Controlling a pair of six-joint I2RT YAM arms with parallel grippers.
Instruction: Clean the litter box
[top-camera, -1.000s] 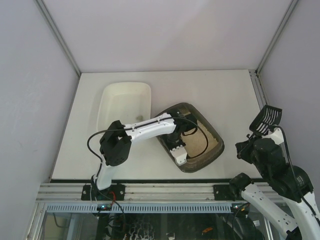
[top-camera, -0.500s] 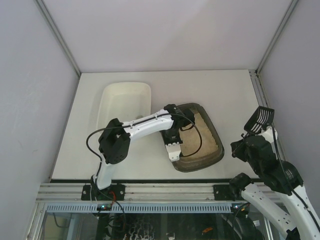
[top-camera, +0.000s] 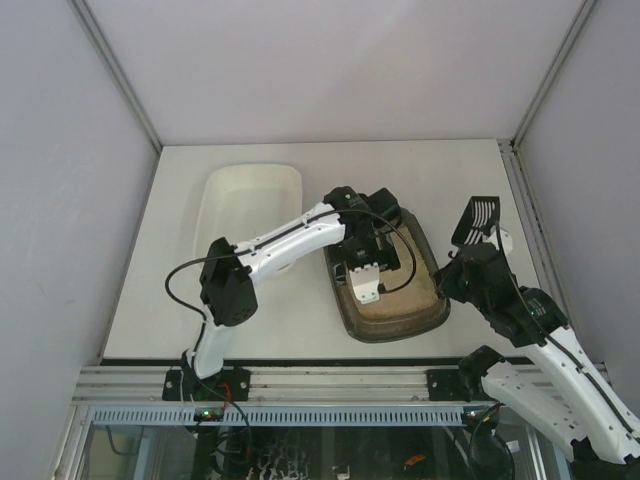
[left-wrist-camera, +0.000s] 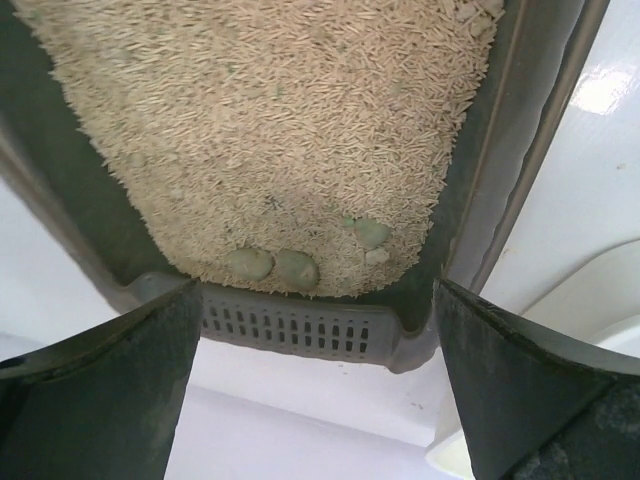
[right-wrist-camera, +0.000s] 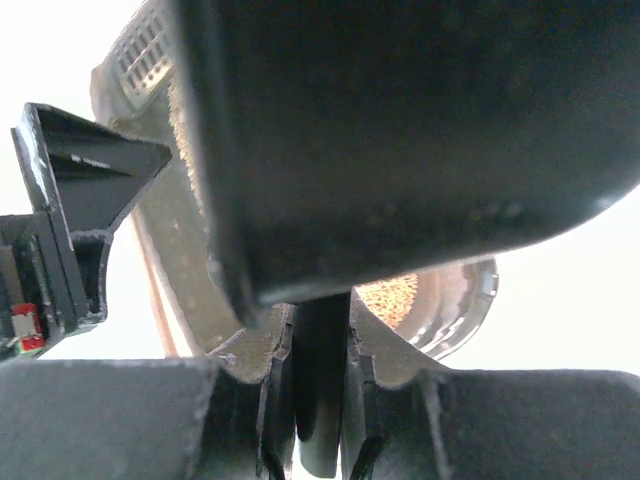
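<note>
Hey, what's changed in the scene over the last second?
The left fingers opened and let go of the litter box, which had swung round straighter. The right fingers, shut on the scoop, carried it left, toward the box. The white tray stayed put.

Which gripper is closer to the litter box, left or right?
Left. The left gripper hangs open over the litter box; the right gripper, holding the scoop, is beside its right rim.
</note>
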